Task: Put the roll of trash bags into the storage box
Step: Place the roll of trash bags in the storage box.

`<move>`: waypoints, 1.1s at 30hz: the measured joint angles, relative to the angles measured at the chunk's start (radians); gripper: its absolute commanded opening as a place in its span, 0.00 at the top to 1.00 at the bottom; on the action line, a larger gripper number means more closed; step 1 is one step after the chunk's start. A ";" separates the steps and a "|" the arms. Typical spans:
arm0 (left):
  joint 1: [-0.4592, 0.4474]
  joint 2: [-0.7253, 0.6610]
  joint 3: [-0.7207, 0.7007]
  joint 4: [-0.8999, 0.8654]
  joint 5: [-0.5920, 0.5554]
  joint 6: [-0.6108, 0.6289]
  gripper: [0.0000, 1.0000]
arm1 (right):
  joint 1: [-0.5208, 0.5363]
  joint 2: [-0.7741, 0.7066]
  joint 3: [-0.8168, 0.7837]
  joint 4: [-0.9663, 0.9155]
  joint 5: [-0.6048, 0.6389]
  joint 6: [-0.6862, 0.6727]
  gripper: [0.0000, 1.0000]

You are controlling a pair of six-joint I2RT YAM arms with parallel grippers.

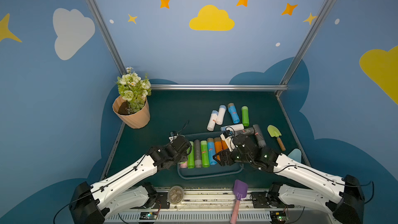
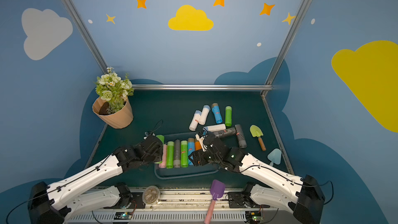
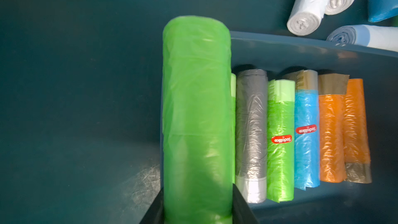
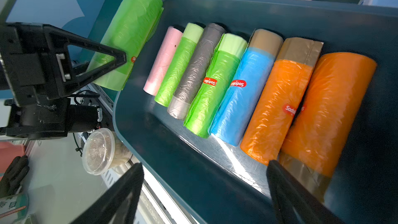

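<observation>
Nearest, at the 6 o'clock edge of the table [image 1: 172, 108], lies a purple toy shovel [image 1: 239, 188] with a pink handle. A lidded clear tub [image 1: 175, 194] sits well apart at its 9 o'clock side.

Next comes the storage box [image 1: 206, 176], near the table's middle. The right end effector [image 4: 205, 164] hangs over the box's 5 o'clock part with its fingers spread wide and nothing between them. One fingertip is by the near end of an orange roll [image 4: 329, 108].

The left end effector [image 3: 198, 207] pinches a green roll [image 3: 196, 104] around its middle. This roll points to 12 o'clock above the box's 9 o'clock rim. Whether it touches the rim I cannot tell.

Inside the box seven rolls lie side by side. From 9 to 3 o'clock they are pink [image 4: 163, 59], green [image 4: 181, 65], grey [image 4: 198, 67], green [image 4: 215, 82], blue [image 4: 243, 91] and two orange.

Beyond the box, toward 1 o'clock, loose rolls lie on the table: white [image 1: 212, 120], blue [image 1: 233, 113], green [image 1: 245, 116] and dark grey [image 1: 259, 136]. A green trowel [image 1: 274, 132] with a wooden handle lies at 3 o'clock. A pale blue scoop [image 1: 295, 154] is nearer, at 4 o'clock.

Farthest, at 10 o'clock, a tan flower pot [image 1: 132, 115] stands tilted.
</observation>
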 measured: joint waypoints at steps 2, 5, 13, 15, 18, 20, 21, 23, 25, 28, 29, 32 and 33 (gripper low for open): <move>-0.005 -0.002 -0.008 0.001 -0.004 -0.006 0.59 | 0.001 0.001 0.000 0.000 0.003 0.002 0.13; -0.009 -0.002 -0.020 0.002 -0.009 -0.014 0.59 | 0.002 0.005 0.000 0.001 0.007 0.003 0.13; -0.033 0.018 -0.029 0.013 -0.031 -0.021 0.59 | 0.006 0.016 0.000 0.004 0.014 0.004 0.13; -0.040 0.021 -0.036 0.021 -0.035 -0.025 0.59 | 0.007 0.019 0.000 0.007 0.014 0.004 0.13; -0.050 0.030 -0.042 0.027 -0.043 -0.030 0.59 | 0.007 0.024 0.000 0.008 0.014 0.005 0.13; -0.056 0.037 -0.045 0.032 -0.050 -0.034 0.59 | 0.008 0.027 0.000 0.009 0.014 0.005 0.13; -0.059 0.040 -0.046 0.034 -0.052 -0.037 0.58 | 0.008 0.028 0.000 0.010 0.013 0.005 0.13; -0.061 0.044 -0.048 0.037 -0.056 -0.039 0.58 | 0.008 0.030 0.000 0.010 0.013 0.005 0.13; -0.063 0.045 -0.055 0.042 -0.059 -0.040 0.58 | 0.011 0.030 0.000 0.014 0.011 0.004 0.13; -0.063 0.052 -0.060 0.051 -0.060 -0.041 0.58 | 0.014 0.030 -0.006 0.037 -0.006 0.001 0.13; -0.063 0.055 -0.061 0.054 -0.060 -0.041 0.58 | 0.016 0.030 -0.011 0.044 -0.010 0.001 0.13; -0.064 0.057 -0.074 0.074 -0.063 -0.043 0.58 | 0.024 0.030 -0.024 0.055 -0.022 0.001 0.13; -0.065 0.056 -0.077 0.084 -0.064 -0.046 0.58 | 0.027 0.030 -0.025 0.056 -0.025 0.001 0.13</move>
